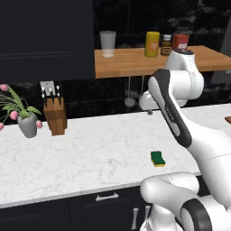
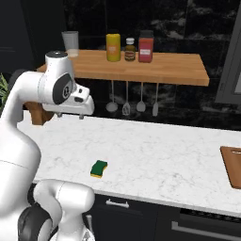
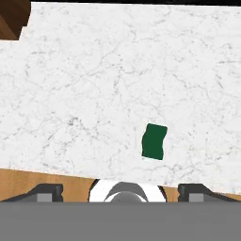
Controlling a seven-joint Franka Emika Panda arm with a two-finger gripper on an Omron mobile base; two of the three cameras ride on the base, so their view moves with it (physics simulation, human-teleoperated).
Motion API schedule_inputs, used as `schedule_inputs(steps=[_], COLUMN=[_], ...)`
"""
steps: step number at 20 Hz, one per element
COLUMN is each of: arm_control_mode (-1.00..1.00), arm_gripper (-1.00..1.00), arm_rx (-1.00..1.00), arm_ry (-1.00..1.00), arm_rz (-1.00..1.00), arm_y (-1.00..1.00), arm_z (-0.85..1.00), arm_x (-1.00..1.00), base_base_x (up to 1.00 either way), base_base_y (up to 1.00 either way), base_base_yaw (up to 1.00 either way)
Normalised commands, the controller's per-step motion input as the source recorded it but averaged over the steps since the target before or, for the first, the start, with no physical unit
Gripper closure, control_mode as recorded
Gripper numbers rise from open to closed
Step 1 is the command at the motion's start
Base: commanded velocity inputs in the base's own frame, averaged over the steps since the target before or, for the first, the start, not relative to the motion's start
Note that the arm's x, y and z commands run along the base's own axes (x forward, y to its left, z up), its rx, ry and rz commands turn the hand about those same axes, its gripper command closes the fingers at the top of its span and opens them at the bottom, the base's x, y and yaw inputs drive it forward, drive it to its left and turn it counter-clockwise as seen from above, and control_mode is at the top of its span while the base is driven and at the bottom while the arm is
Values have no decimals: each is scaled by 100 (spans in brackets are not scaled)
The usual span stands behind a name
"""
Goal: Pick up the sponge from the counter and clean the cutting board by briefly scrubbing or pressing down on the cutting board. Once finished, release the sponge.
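While the fingers (image 3: 120,190) stood wide apart and held nothing, high above the bench (image 1: 90,153), the sponge (image 1: 157,158) lay flat near the bench's front edge, green side up. In the hand view it sat at about one o'clock from the fingers, well apart from them. The cutting board (image 2: 232,164) rested far off at the sponge's three o'clock in the right base view.

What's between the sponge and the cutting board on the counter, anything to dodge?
Nothing visible. The sponge lies alone near the counter's front edge, and bare marble runs from it to the cutting board at the right. The end effector hangs open above the sponge, with open air between them.
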Motion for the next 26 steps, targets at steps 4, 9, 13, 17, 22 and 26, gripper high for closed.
schedule_inputs(steps=[4,9,13,17,22,26], arm_control_mode=[-100,-100,-100,-100,-100,-100], arm_gripper=[-100,-100,-100,-100,-100,-100], arm_rx=[0,0,0,0,0,0], arm_ry=[3,13,15,11,3,0], arm_rz=[-9,-4,0,0,0,0], arm_y=[-41,-45,-17,-13,-1,-2], arm_z=[-56,-86,-80,-53,-47,-51], arm_x=[-65,-1,44,64,40,31], base_base_x=[0,0,0,0,0,0], base_base_y=[0,0,0,0,0,0], base_base_yaw=[0,0,0,0,0,0])
